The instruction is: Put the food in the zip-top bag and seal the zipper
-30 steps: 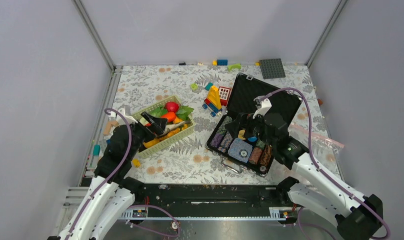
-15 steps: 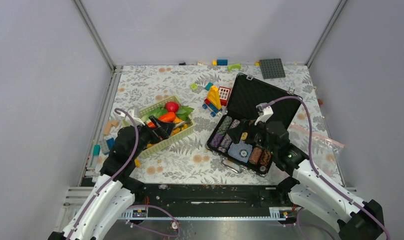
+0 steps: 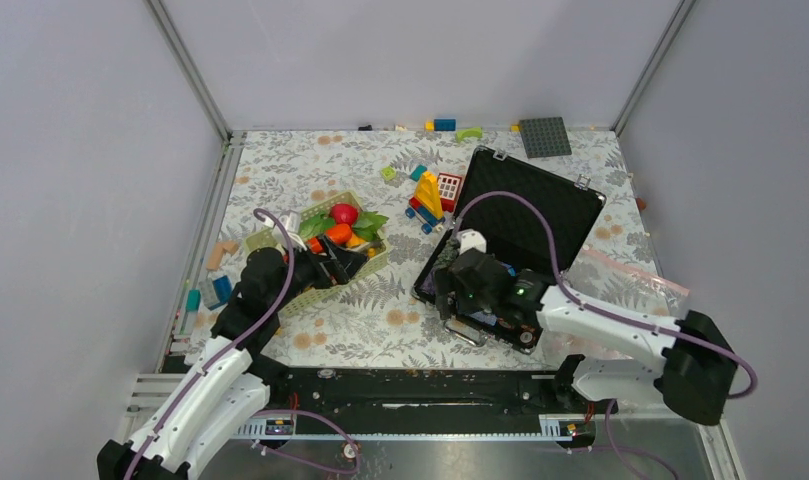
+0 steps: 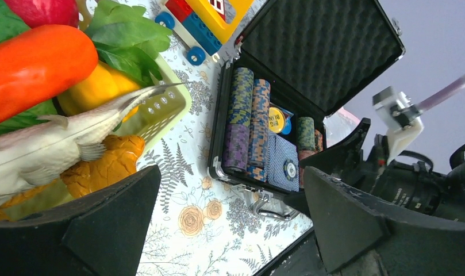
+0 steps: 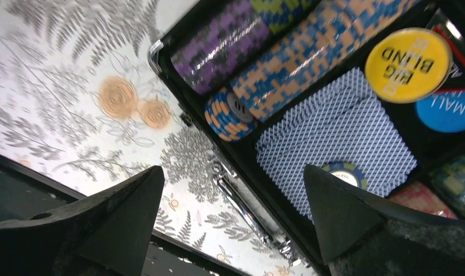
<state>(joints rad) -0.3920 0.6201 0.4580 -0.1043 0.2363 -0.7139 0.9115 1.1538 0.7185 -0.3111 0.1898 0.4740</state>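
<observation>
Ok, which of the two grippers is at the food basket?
The left gripper, open at the pale green basket of toy food. The right gripper hangs open over the black poker chip case instead.

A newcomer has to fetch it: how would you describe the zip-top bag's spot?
Find the open black case on the right side. Just right of it, the zip-top bag lies on the flowered cloth. Unlike its neighbours it is clear, with a pink-red strip along its far edge.
</observation>
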